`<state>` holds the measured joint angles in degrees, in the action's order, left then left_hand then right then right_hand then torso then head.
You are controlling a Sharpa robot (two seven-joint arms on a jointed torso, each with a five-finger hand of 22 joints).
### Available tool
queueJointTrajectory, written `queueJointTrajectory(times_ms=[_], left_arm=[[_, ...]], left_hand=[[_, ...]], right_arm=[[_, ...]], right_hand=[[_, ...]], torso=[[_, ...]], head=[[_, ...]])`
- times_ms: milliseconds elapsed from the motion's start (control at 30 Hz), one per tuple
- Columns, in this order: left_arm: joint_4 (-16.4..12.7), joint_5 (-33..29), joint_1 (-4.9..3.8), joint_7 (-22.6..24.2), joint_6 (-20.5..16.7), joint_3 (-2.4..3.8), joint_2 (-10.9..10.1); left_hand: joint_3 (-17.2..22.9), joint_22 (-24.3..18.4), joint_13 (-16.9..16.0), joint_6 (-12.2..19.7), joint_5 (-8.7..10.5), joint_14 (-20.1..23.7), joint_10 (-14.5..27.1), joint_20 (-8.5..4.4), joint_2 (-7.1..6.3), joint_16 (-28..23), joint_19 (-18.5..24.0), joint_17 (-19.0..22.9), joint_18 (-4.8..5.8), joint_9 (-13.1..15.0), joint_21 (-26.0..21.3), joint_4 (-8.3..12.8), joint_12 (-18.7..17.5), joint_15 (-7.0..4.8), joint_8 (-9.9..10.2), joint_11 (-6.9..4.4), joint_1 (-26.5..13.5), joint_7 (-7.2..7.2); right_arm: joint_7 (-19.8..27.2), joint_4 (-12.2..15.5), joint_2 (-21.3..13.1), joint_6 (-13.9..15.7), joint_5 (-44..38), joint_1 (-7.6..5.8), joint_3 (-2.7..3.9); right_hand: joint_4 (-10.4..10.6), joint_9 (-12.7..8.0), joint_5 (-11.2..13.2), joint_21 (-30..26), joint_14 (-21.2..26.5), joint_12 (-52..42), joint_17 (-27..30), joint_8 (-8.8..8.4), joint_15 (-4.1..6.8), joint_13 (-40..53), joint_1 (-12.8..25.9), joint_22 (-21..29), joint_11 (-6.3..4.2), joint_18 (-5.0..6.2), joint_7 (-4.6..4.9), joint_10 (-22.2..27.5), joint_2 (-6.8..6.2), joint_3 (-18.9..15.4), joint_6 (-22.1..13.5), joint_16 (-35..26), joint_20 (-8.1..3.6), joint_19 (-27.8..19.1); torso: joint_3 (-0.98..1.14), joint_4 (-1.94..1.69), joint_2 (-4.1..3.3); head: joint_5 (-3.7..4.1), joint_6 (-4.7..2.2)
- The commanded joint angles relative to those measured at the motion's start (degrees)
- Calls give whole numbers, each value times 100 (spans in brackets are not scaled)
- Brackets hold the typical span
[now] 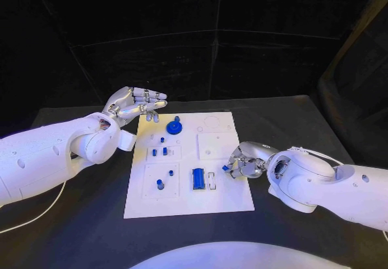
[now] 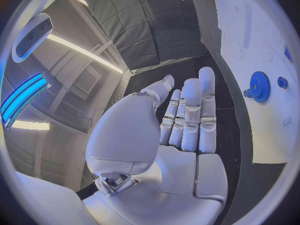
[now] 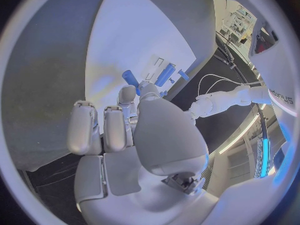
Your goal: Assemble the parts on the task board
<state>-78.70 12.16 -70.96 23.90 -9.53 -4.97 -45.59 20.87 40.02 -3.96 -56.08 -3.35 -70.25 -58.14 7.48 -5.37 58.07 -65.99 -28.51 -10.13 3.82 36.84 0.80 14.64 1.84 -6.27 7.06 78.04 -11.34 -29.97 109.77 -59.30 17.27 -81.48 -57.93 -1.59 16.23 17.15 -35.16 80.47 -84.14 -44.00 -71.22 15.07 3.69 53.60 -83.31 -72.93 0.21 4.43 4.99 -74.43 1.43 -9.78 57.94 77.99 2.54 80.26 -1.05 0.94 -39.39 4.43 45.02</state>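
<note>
Held above the task board (image 1: 188, 206) edge, the right hand (image 1: 243, 163) pinches a blue part (image 3: 130, 78); the left hand (image 1: 133, 104) hovers open-fingered beside the gear (image 1: 175, 127).

Task board (image 1: 222, 199): white rectangular plate, flat in the middle of the black table, long side running away from the robot, divided into shallow recessed panels.

Blue gear (image 1: 175, 128): toothed wheel at the far end of the board, a small blue knob (image 1: 177, 118) just beyond it.

Small blue pegs (image 1: 165, 151): a cluster standing in the left-middle panel.

Blue cylinders (image 1: 160, 184): two small ones in the near-left panel.

Long blue block (image 1: 198, 178): upright-ribbed, near the centre, beside a white slotted bracket.
</note>
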Motion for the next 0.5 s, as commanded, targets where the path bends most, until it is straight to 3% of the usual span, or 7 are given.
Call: queueJointTrajectory(times_ms=[33, 333, 500], left_arm=[[-13, -22, -7, 13, 62, 4, 2], [-19, -22, -8, 10, 66, 4, 1], [-18, -22, -8, 10, 69, 4, 5]], left_hand=[[-13, -10, -8, 46, 18, 29, 44, 18, 61, 32, -13, 8, -39, 8, -38, 24, 25, 12, -29, 8, 14, 14], [-5, -11, -8, 45, 17, 30, 49, 16, 71, 34, -15, 10, -39, 8, -39, 34, 32, 10, -34, 8, 31, 14], [-5, -11, -8, 45, 17, 30, 49, 16, 71, 34, -15, 10, -39, 8, -39, 34, 32, 10, -34, 8, 31, 14]], right_arm=[[65, -3, 61, 179, 775, -7, 0], [-41, -82, 271, -13, 1098, -7, 0], [-137, -144, 425, -130, 1141, -7, 0]], right_hand=[[32, -12, 42, 49, -267, -63, -24, -33, 9, 32, 53, -28, -10, -75, -12, -75, -21, -1, 62, 32, 8, 53], [37, -39, 137, 105, -297, -260, -140, -71, 29, 189, 206, -122, -39, -94, -47, -214, -13, 12, 200, 115, -7, 109], [34, -34, 328, 156, -314, -459, -214, -84, 61, 360, 409, -207, -80, -111, -103, -357, 6, -6, 383, 170, -32, 161]], torso=[[-2, 3, -5], [3, 5, -7], [4, 0, -2]], head=[[-17, 9], [-27, 28], [-35, 38]])
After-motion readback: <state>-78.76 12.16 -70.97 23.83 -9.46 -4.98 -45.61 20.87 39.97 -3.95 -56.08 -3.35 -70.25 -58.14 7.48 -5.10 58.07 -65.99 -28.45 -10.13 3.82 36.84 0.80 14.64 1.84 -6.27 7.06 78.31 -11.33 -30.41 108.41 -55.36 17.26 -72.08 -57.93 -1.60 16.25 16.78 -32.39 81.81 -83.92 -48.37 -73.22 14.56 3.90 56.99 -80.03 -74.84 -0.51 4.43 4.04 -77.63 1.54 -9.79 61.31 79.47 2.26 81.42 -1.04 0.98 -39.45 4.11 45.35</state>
